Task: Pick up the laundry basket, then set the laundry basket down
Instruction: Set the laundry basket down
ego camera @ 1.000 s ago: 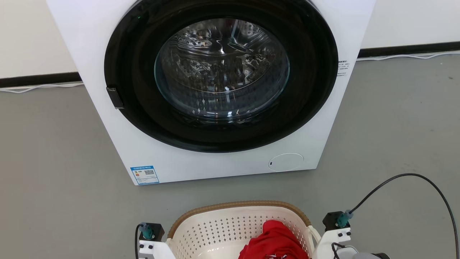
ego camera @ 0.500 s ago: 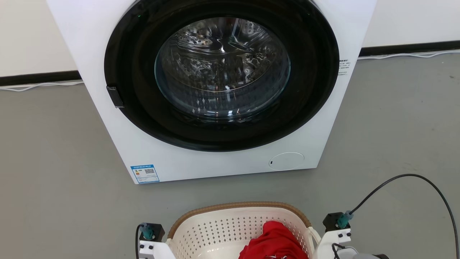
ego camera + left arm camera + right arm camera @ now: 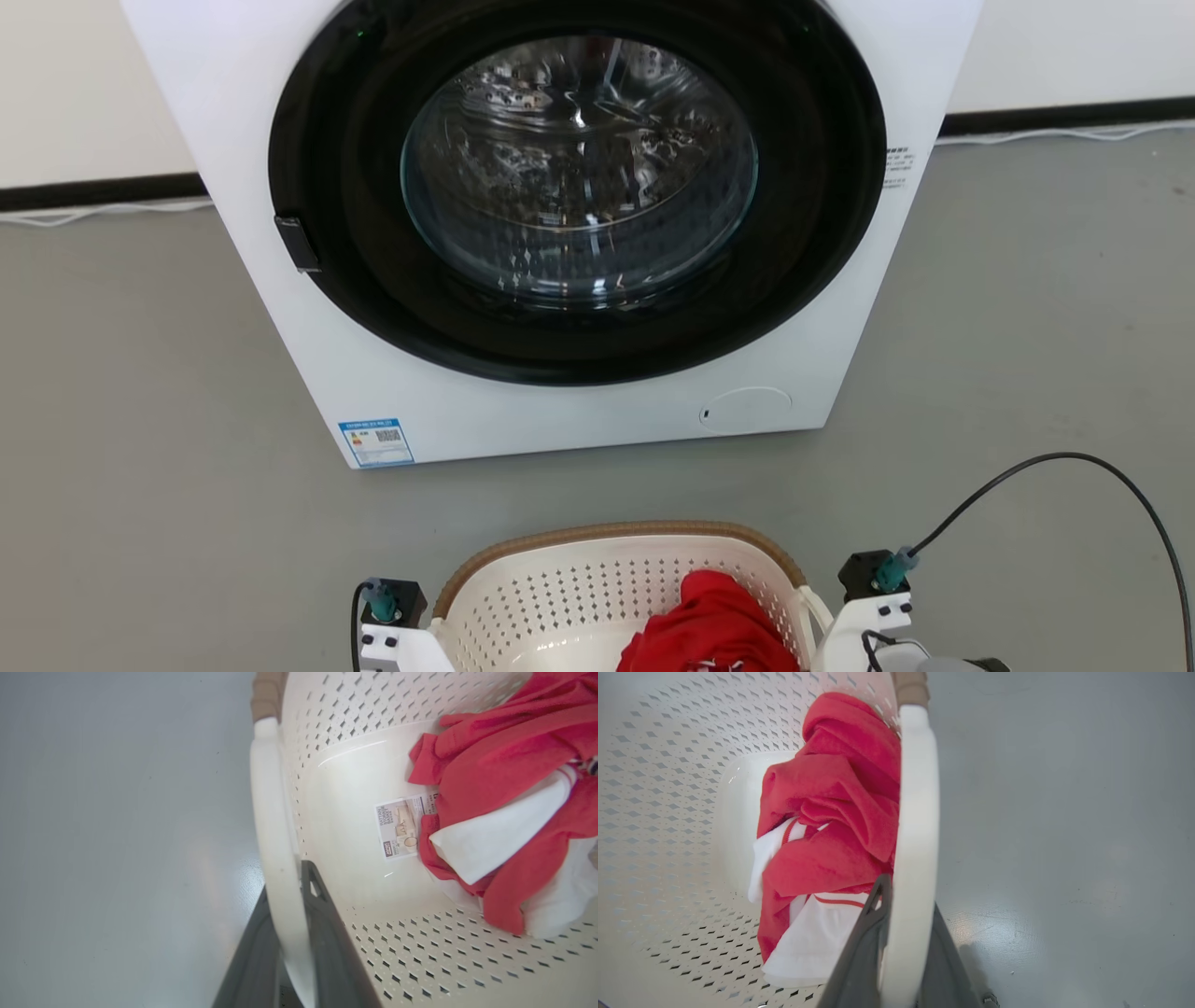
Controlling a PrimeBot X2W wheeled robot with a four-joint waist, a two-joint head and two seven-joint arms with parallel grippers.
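Laundry corner, grey floor (image 3: 140, 420).
White washing machine (image 3: 579, 425) before a pale wall (image 3: 75, 84) with black baseboard (image 3: 93, 192); white cable (image 3: 103, 213) along it.

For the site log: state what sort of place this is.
Probably a laundry area: a white front-loading washing machine stands on a bare grey floor, and the laundry basket before it holds red and white clothes.

The label (image 3: 404, 826) inside the laundry basket (image 3: 355, 718) reads "RATTAN STORAGE BASKET". The blue-edged sticker (image 3: 376, 441) on the washing machine (image 3: 560, 420) carries a QR code; its print is too small to read.
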